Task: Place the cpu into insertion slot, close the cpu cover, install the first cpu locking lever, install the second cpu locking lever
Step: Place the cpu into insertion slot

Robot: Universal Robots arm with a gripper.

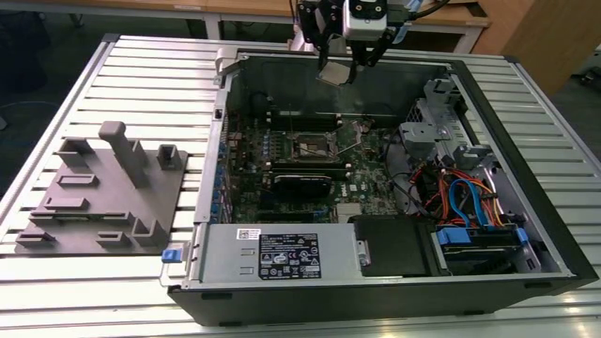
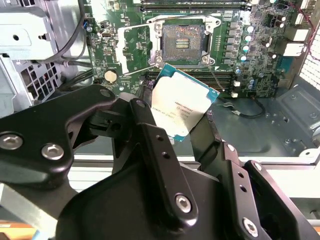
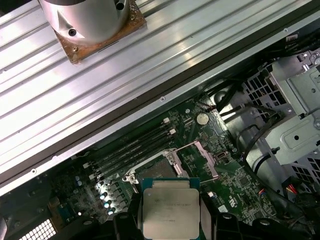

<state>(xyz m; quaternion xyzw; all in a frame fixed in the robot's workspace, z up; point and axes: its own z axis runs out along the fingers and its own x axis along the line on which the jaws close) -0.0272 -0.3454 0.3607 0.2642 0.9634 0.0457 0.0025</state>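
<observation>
Risk lies chiefly in the grip. In the exterior view, the black two-fingered gripper (image 1: 336, 68) hangs over the far wall of the open black computer case (image 1: 376, 306). It pinches the small flat square silver-topped cpu (image 1: 333, 74), which is tilted in the air, well apart from the small square dark insertion slot with a silver rim (image 1: 312, 146).

In the second wrist view, the fingers (image 2: 150, 135) clamp the chip's edges, and it sits skewed to the socket. Lowered like this, it could probably miss its seat and bend the contacts. The thin silver windowed cpu cover (image 2: 123, 50) lies swung open beside the socket.

In the first wrist view, the chip sits between the fingers above the board. A slip would drop it there.
</observation>
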